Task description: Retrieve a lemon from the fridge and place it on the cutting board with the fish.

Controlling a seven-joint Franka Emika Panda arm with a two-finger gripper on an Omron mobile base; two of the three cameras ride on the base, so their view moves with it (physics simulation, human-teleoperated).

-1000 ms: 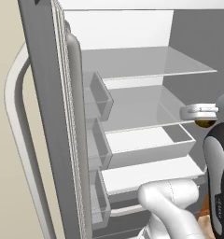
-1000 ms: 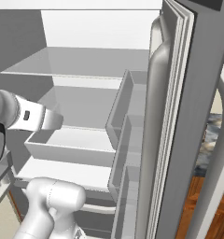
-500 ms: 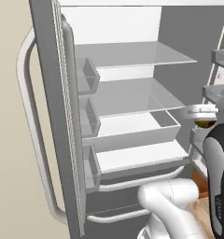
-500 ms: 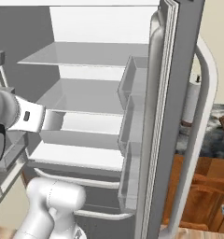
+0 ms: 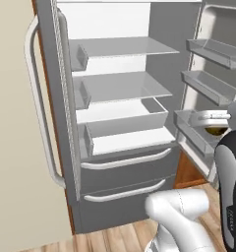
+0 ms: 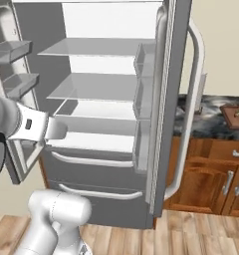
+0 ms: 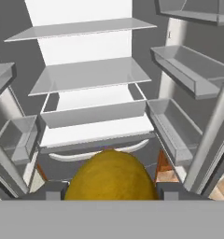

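Up close, the hand view puts the lemon (image 7: pixel 110 175) right at the bottom of the frame, a dull-yellow ball wedged between the two dark fingertips (image 7: pixel 52 191) of the hand (image 7: pixel 109 192), which is clamped on it from both sides. Behind the fruit stands the fridge (image 7: pixel 86 79) with both doors swung wide, its white interior and clear shelves bare as far as can be seen.

From the left base view the same hand (image 5: pixel 214 129) sits at the right edge of the picture, in front of the right door's lower bins; just a dark yellowish sliver of the lemon (image 5: pixel 216 131) peeks out under the pale wrist (too little to judge the grip from this side). That view gives the best look at the fridge (image 5: pixel 120 118) body: the long white curved handle on the left door, two glass shelves, a drawer-like bin, and two lower drawers with white pulls.

Only the right base view takes in the room beyond the fridge (image 6: pixel 116 109). At its far right, on the dark speckled desk (image 6: pixel 206 124) over wooden cabinets, lies the reddish-brown cutting board (image 6: pixel 233 117), with a small greenish speck on it that would be the fish (image 6: pixel 237 113), too small to make out. The lemon is well apart from that board. Here the forearm reaches in from the left, and the fingers themselves are hidden behind the pale wrist.
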